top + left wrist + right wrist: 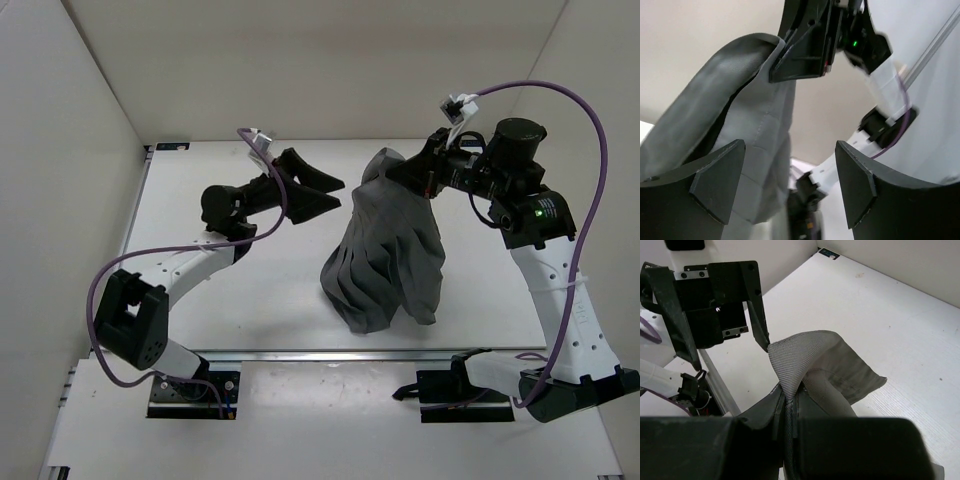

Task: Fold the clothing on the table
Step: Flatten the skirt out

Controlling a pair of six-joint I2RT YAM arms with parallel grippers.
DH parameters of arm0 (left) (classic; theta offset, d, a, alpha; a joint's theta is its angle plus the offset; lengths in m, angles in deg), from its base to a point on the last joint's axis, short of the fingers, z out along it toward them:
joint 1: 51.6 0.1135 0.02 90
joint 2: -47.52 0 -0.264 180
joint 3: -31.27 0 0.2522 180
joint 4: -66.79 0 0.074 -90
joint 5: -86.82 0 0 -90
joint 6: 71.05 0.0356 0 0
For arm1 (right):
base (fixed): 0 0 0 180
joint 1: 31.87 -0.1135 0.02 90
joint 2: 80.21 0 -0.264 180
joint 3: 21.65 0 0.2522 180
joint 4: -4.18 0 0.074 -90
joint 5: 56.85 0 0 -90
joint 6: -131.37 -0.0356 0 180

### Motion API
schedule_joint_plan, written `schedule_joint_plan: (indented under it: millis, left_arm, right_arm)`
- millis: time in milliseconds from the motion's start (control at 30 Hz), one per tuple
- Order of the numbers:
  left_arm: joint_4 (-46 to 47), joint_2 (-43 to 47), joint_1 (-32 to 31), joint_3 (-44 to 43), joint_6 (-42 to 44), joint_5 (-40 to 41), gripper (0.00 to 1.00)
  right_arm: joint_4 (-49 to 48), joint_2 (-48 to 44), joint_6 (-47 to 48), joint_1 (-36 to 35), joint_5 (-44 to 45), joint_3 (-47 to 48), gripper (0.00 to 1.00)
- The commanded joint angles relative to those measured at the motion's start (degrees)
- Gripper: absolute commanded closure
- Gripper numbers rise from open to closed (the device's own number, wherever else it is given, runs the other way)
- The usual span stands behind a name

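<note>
The right wrist view shows the right tool (785,401) pinching the skirt's (385,250) top fold; from above it hangs lengthwise upright, hem fanned on the counter (240,290), left tool (335,193) spread nearby.

We hold our left arm (190,265) stretched forward, left claw (341,194) raised, jaws wide apart and empty, facing the right one. Our right arm (555,280) bends inward, right claw (402,172) high, pinched tight on the skirt (385,250).
</note>
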Motion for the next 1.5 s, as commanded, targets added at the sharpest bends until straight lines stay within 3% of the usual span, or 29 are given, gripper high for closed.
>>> schedule_joint_plan:
  millis: [0, 333, 467, 600, 633, 700, 833, 933, 1033, 1133, 1267, 1467]
  left_arm:
    - [-6.23, -1.51, -0.45, -1.87, 14.82, -2.45, 0.16]
    - [-11.84, -8.63, -3.52, -5.12, 27.47, 1.24, 0.16]
    - [-7.29, -10.31, -4.66, -6.44, 26.61, -0.15, 0.2]
    - [1.42, -8.65, -4.49, -2.41, 23.97, 0.62, 0.7]
    - [1.95, -7.59, -4.05, -1.44, 23.62, 1.67, 0.76]
    - [-1.54, -5.14, -3.26, -1.25, 26.23, 1.77, 1.0]
    - [-21.31, 5.3, -0.01, 0.93, 38.34, 5.63, 1.0]
    - [-37.21, 14.27, 1.66, 0.51, 48.27, 13.34, 1.0]
    - [-54.85, 21.22, 2.1, -4.57, 56.02, 18.63, 1.0]
    - [-65.15, 25.81, 2.45, -11.08, 59.03, 20.57, 1.0]
    - [-70.36, 31.69, 3.5, -16.36, 57.55, 20.67, 1.0]
    - [-73.36, 29.0, 6.42, -19.27, 54.73, 18.47, 1.0]
  right_arm:
    - [-3.04, -1.04, 0.08, -0.36, -1.58, 1.24, 1.0]
    - [-2.86, -0.6, -0.45, -0.79, -3.25, 2.29, 1.0]
    - [-2.42, -0.42, -0.02, -0.97, -3.08, 2.29, 1.0]
    - [-1.46, -0.07, 0.42, -0.62, -3.78, 2.56, 1.0]
    - [-1.37, 0.36, 0.34, -0.71, -4.3, 2.73, 1.0]
    - [-0.75, 0.8, 0.95, -1.32, -4.48, 3.08, 1.0]
    - [-0.49, 1.16, 1.22, -2.38, -3.43, 2.65, 1.0]
    - [-0.23, 1.33, 1.91, -5.8, -1.42, 2.12, 1.0]
    - [1.08, 3.26, 4.02, -13.6, 3.75, 5.19, 1.0]
    - [1.53, 3.54, 4.64, -17.75, 9.49, 8.62, 1.0]
    - [-0.91, 0.47, 0.79, -16.19, 6.77, 8.11, 1.0]
    - [-3.74, -2.1, -2.56, -6.79, 1.59, 1.33, 0.99]
